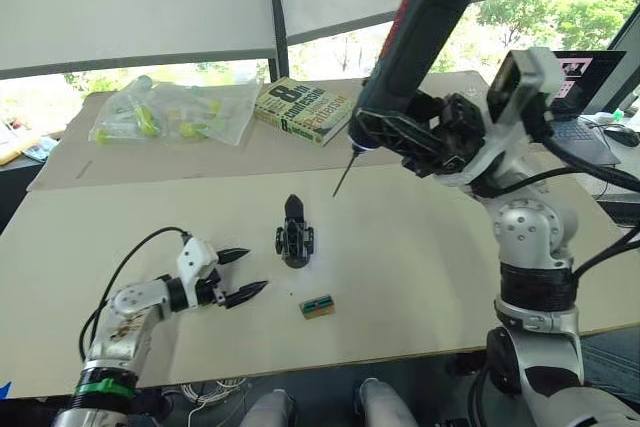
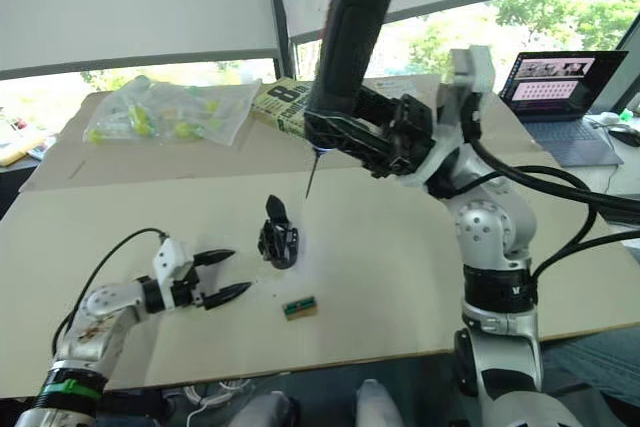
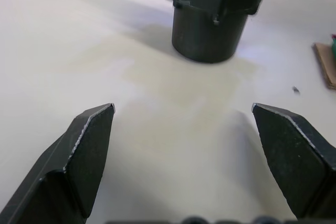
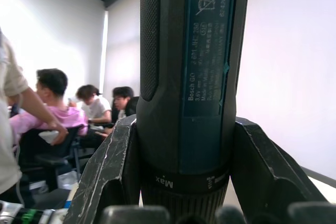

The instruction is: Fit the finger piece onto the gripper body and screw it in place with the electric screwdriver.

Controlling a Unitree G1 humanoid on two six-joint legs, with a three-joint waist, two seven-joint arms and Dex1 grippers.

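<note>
Black fingers of your left gripper (image 1: pixel 243 275) stand spread apart with nothing between them, low over the pale table (image 1: pixel 420 277) on your left side. You have one gripper body (image 1: pixel 294 234) on the table, standing upright on its round base just ahead of that gripper's fingertips and not touching them; in the left wrist view the round base (image 3: pixel 209 32) sits past the gap between the two fingers (image 3: pixel 84 150). One pointed black finger rises from its top; you cannot tell from these views whether that is the finger piece already seated. One small green-and-brown block (image 1: pixel 317 306) lies flat on the table, to the right of the left gripper's fingertips and nearer you than the gripper body.

Farther right, your right gripper (image 1: pixel 400 132) is clamped around the one electric screwdriver (image 1: pixel 420 22), raised well above the table. The tool tilts, its thin metal bit (image 1: pixel 343 175) pointing down and left, in the air above and to the right of the gripper body. In the right wrist view both fingers (image 4: pixel 107 174) press against the screwdriver's barrel (image 4: pixel 189 72).
</note>
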